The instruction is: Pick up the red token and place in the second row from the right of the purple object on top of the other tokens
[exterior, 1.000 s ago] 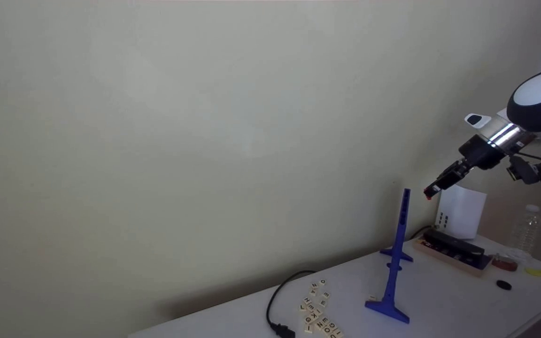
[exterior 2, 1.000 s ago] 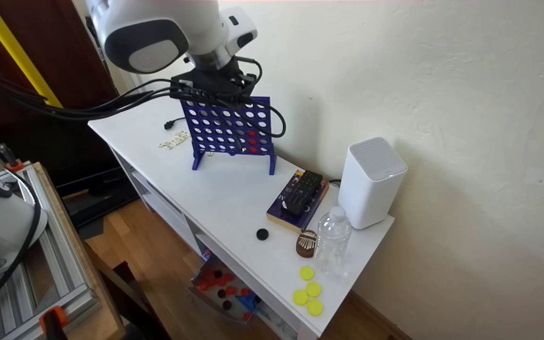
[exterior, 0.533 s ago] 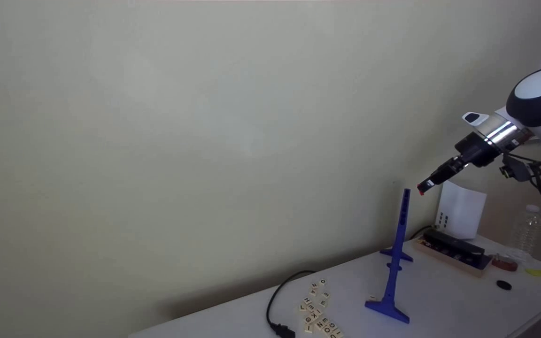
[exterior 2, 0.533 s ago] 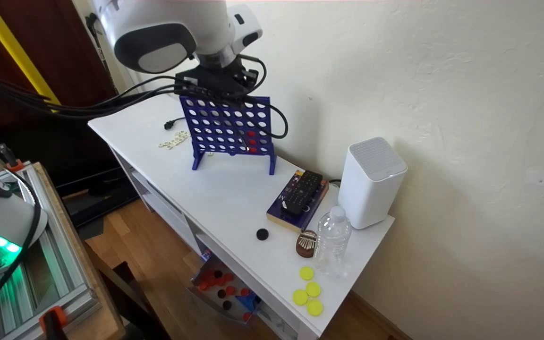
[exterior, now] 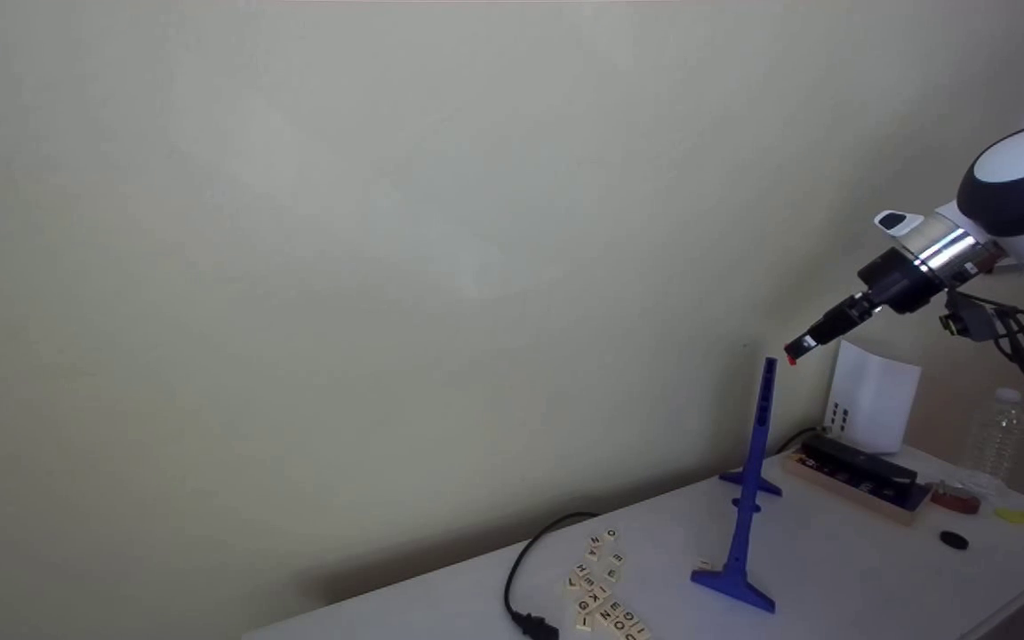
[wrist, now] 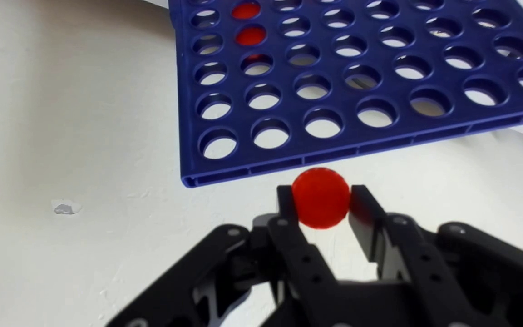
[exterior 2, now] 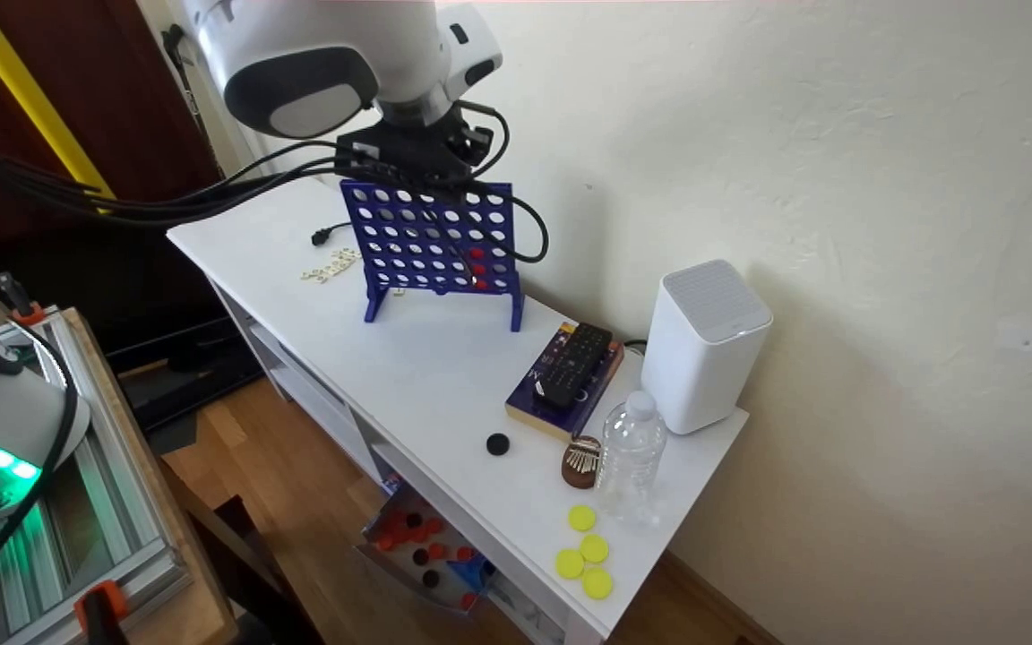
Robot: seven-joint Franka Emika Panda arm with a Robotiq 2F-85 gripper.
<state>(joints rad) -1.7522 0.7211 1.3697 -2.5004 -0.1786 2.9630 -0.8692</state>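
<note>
In the wrist view my claw (wrist: pixel 323 200) pinches the red token (wrist: pixel 320 198), fingertips (wrist: pixel 286 202) parted only by it, just off the top edge of the purple frame (wrist: pixel 343 99), in whose holes two red discs (wrist: pixel 250 36) show. In an exterior view I see the frame (exterior: pixel 753 462) edge-on, the token near its top but apart. In an exterior view the claw's own body hides its tips, yet I count three red discs (exterior 2: pixel 478 269) in the second column from the right, and a tray (exterior 2: pixel 413 582) below the tabletop (exterior 2: pixel 444 376) holds loose discs (exterior 2: pixel 420 556), red and black
</note>
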